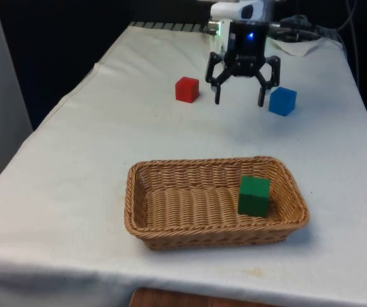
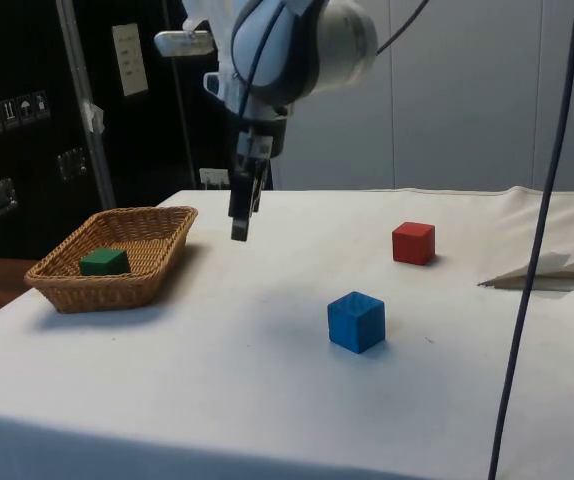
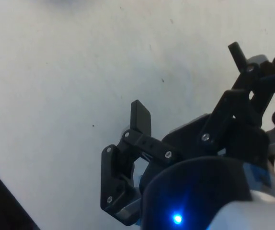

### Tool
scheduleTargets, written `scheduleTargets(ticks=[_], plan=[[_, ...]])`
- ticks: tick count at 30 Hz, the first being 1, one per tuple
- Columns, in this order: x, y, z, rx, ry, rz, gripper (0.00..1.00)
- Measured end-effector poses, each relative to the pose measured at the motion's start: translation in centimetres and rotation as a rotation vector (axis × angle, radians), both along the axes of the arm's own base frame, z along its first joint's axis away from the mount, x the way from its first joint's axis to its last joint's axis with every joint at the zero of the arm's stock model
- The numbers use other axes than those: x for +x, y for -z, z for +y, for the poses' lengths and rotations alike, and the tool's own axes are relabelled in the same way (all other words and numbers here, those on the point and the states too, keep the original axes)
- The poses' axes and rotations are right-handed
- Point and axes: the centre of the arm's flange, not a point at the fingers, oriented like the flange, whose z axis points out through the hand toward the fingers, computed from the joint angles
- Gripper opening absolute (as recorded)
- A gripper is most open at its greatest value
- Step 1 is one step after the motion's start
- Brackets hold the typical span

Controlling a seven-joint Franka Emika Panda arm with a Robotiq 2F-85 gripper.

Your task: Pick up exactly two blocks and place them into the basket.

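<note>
Item 1. Green cube-shaped block [image 1: 254, 195]: lies inside the rectangular woven wicker basket [image 1: 139, 198], against the end toward the front view's right. By the look of things, one of the two required blocks is already delivered.

Item 2. Blue cube-shaped block [image 1: 282, 100]: rests on the white tablecloth [image 1: 75, 166], just beside the gripper on the front view's right, well apart from the basket.

Item 3. Red cube-shaped block [image 1: 187, 89]: rests on the cloth on the front view's left of the gripper, also well apart from the basket.

Item 4. Black two-finger gripper [image 1: 240, 97]: hangs above the cloth between the red and blue blocks, fingers spread wide, holding nothing. The side view places it clear of the surface.

Risks, as judged:
- The gripper sits over bare cloth between the two blocks; a descent here would close on nothing.
- A descent slightly off-centre over either block could set a fingertip on its top face or nudge it sideways.
- A grasp across the cube's corners may let it twist and slip out during the carry.
- Fetching both remaining blocks would put three in the basket, breaking the count of exactly two.
</note>
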Motion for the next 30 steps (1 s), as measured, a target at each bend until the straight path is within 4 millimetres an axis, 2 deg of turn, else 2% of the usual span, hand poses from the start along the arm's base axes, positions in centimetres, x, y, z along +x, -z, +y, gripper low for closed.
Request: scheduleTargets(ticks=[8, 30], plan=[[-1.1, -0.4, -0.7, 0.010, -0.002, -0.012, 1.00], [-4.2, -2.7, -0.7, 0.127, -0.032, -0.060, 1.00]])
